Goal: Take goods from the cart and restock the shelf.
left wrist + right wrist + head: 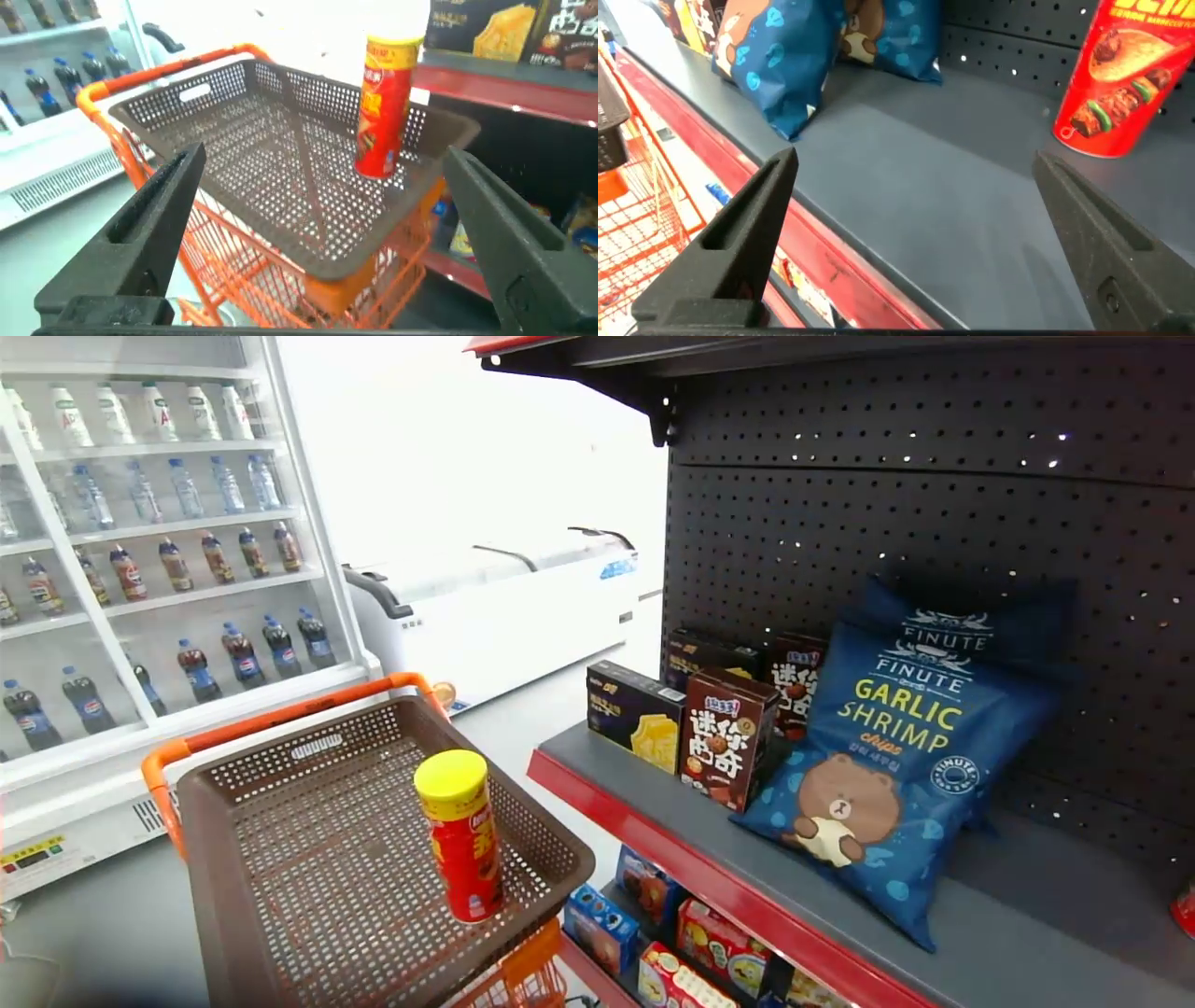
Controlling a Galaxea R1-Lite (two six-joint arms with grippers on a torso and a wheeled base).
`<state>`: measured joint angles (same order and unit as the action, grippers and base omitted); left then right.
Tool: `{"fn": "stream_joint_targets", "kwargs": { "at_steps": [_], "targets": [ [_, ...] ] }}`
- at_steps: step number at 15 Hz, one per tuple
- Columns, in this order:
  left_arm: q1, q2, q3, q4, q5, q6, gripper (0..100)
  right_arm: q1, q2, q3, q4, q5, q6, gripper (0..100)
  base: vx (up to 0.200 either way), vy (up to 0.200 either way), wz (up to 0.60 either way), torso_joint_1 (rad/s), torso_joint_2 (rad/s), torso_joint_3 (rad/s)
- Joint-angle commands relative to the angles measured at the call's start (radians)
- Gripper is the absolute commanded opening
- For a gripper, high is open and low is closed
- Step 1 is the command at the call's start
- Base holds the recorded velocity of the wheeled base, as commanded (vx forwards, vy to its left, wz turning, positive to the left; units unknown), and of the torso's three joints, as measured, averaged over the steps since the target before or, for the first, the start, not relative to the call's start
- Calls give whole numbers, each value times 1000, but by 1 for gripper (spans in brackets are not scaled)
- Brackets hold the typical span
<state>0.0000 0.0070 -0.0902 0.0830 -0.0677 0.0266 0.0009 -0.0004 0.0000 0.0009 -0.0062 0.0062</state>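
Saw the left gripper [325,154] wide open, with nothing between its fingers. Found it up over the cart [234,257], with the brown basket [234,140] right below. Saw one red can [385,107] with a yellow lid in that basket. Found it standing up straight, near the side next to the shelf [980,933].

Saw the right gripper [917,159] wide open too, holding nothing. Found it over a bare gray part of the shelf. Saw a second red can [1120,84] standing on the shelf near it, not touching it. Spotted a red strip [672,859] along the front edge of the shelf, close beside the cart.

Farther along the shelf, found a big blue chip bag [887,775] with a bear on it, leaning back on another blue bag [962,625]. Just beside the big bag, saw a brown snack box [724,737] standing up. Next to that, saw a dark box [635,714] with yellow on it. Behind those two, spotted more dark boxes [794,677].

Under the shelf, spotted small bright boxes [653,915] on a lower shelf. Behind all the goods, saw a black back wall [934,523] full of little holes.

Far off past the cart, saw a tall drinks fridge [140,569] with rows of bottles. Beside it, saw a white chest freezer [504,607].
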Motion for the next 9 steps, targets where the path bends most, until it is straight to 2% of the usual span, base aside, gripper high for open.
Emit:
{"fn": "stream_joint_targets", "kwargs": {
  "at_steps": [1, 2, 4, 5, 6, 9],
  "targets": [
    [-3, 11, -123, 135, -23, 26, 100, 1, 0, 0, 1, 0, 0, 100, 0, 0, 0, 0, 0, 0],
    [-9, 45, -143, 175, -50, 52, 100, 1, 0, 0, 1, 0, 0, 100, 0, 0, 0, 0, 0, 0],
    [-9, 125, -149, 173, -52, 79, 100, 1, 0, 0, 1, 0, 0, 100, 0, 0, 0, 0, 0, 0],
    [-8, 232, -171, 167, -54, 127, 100, 1, 0, 0, 1, 0, 0, 100, 0, 0, 0, 0, 0, 0],
    [-9, 314, -186, 167, -54, 148, 100, 1, 0, 0, 1, 0, 0, 100, 0, 0, 0, 0, 0, 0],
    [-21, 551, -229, 106, -60, 156, 100, 1, 0, 0, 1, 0, 0, 100, 0, 0, 0, 0, 0, 0]
  ]
}}
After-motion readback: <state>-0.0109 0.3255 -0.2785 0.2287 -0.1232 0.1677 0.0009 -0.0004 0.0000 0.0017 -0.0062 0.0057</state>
